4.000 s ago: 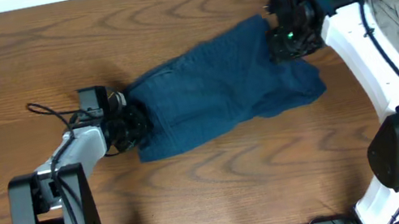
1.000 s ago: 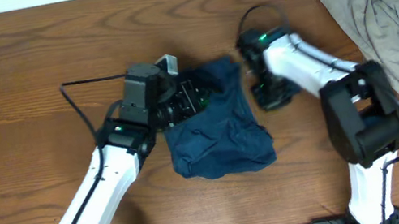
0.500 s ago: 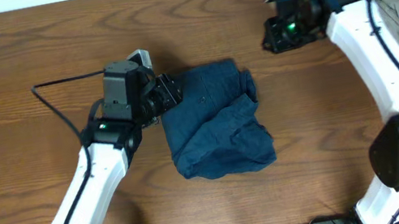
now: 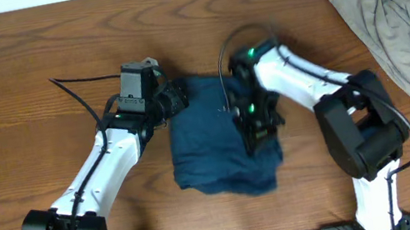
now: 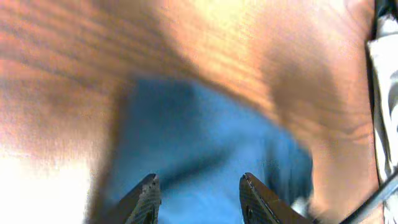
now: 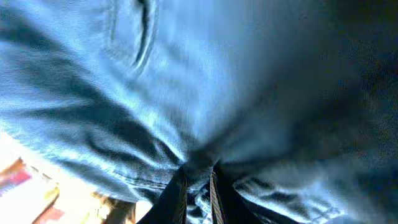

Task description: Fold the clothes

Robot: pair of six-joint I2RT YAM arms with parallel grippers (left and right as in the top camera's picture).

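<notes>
Clothes (image 4: 218,142): folded navy bundle in the middle of the table (image 4: 26,62).
Right gripper (image 4: 255,123): on the bundle's right part, fingers almost together, sweeping over the cloth, empty.
Left gripper (image 4: 178,98): at the bundle's back-left corner, fingers apart, empty.
Right arm (image 4: 307,71): bent, wrist pointing down.
Left arm (image 4: 103,162): stretched diagonally from the front-left corner.
</notes>
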